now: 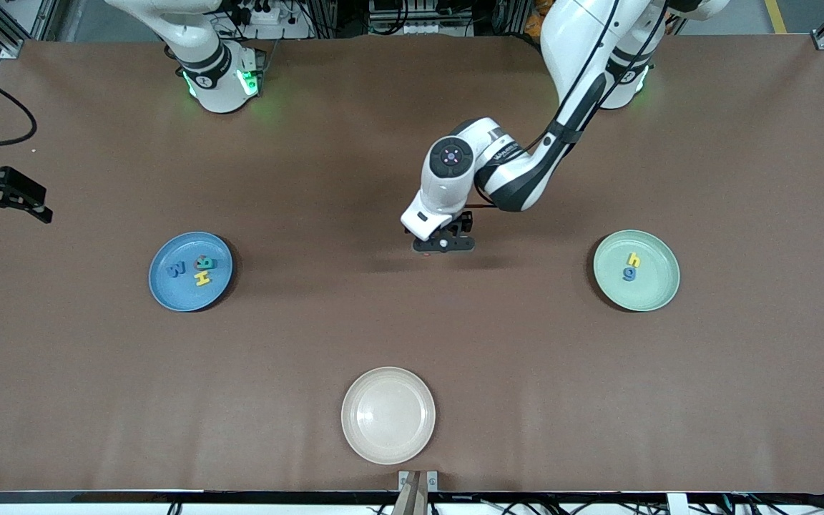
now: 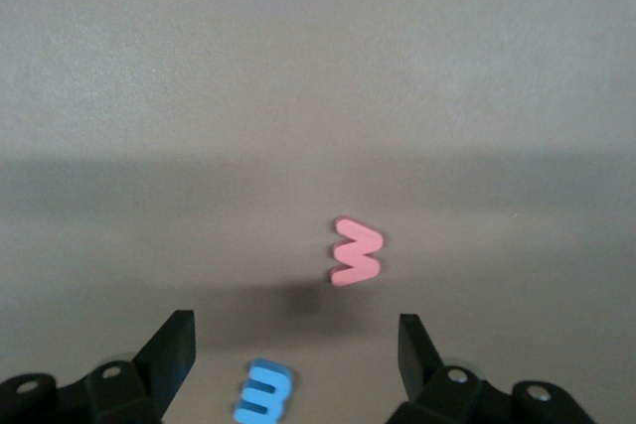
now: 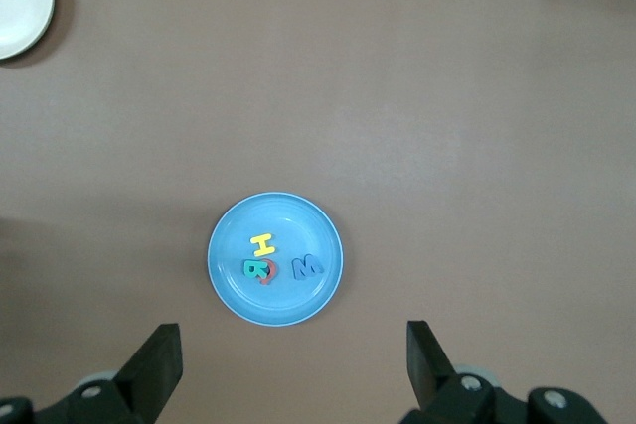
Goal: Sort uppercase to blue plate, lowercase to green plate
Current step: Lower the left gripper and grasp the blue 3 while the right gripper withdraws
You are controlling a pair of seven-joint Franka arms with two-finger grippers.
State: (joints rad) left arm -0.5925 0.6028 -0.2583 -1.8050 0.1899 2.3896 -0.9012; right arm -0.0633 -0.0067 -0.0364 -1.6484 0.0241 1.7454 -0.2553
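Left wrist view: left gripper (image 2: 293, 364) spread wide, empty, low over bare table (image 2: 298, 67), blue m (image 2: 263, 391) between the fingers, red w (image 2: 356, 251) just beside

Step judged: lowercase pick, uppercase apparently all on blue plate (image 1: 191, 271). Next: drop, clench on m, carry to green plate (image 1: 636, 270) beside yellow h (image 1: 634, 260) and blue g (image 1: 629, 274)

Front view hides both letters under the arm; shows right gripper (image 1: 8, 197) waiting, released, over its own table end

Red w (image 2: 356, 252), blue m (image 2: 263, 392) on table (image 2: 318, 76)

A robotics lab: two arm bases (image 1: 219, 79) bolted to a brown table (image 1: 741, 179), aluminium framing (image 1: 4, 28) around.
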